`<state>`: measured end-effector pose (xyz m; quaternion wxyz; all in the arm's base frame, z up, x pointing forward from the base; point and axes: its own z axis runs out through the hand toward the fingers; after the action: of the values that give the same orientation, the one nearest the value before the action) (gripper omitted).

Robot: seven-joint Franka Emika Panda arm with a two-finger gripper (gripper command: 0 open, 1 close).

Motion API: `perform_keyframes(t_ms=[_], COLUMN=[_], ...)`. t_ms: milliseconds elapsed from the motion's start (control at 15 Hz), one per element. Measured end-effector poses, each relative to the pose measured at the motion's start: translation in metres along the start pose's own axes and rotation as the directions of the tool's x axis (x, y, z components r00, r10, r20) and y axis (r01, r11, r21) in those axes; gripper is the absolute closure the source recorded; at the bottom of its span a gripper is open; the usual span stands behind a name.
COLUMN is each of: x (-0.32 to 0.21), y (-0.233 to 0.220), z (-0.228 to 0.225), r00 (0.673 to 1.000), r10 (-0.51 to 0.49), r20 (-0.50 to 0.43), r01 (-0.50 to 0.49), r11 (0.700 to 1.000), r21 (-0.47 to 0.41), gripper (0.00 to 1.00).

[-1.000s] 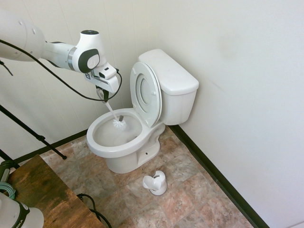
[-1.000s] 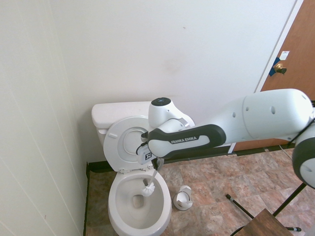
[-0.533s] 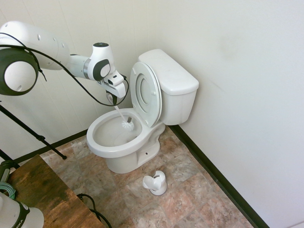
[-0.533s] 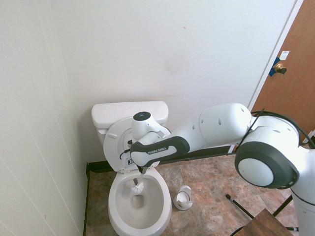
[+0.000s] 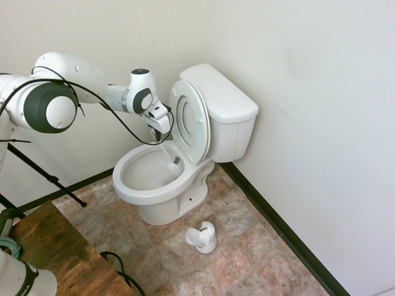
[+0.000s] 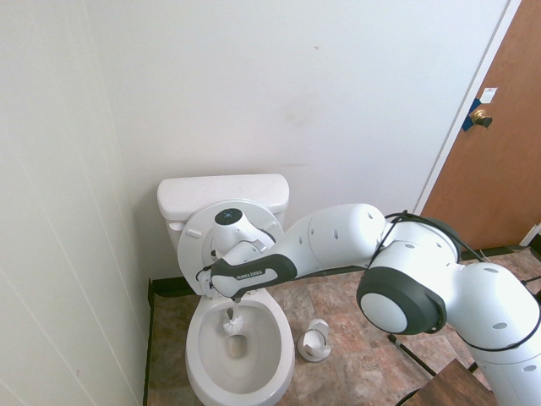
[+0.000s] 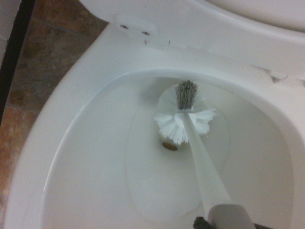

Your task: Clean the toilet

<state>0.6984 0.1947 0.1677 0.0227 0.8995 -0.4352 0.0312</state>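
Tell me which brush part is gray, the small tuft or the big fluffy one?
The small tuft is gray; it sticks out beside the big fluffy one, whose bristles are white.

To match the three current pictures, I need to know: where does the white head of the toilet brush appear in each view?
First exterior view: brush head, just left of and slightly below the centre, inside the bowl.
Second exterior view: lower left of centre, in the bowl's upper part.
Wrist view: slightly above and right of centre.
Shared landmark: the toilet bowl's rim, around the brush head in all three.
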Motion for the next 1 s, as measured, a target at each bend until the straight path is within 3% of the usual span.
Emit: perform_keyframes(t_ms=[533,1000], x=[-0.069,-0.127], y=[-0.039,0.003], z=[0.006,0.033], r00=[0.995,0.983], r10=[-0.09,-0.146], r20=[0.045,0.11], r01=[0.091,0.158], r11=[0.996,0.981], r21=[-0.022,-0.108], gripper=[1.0,1.0])
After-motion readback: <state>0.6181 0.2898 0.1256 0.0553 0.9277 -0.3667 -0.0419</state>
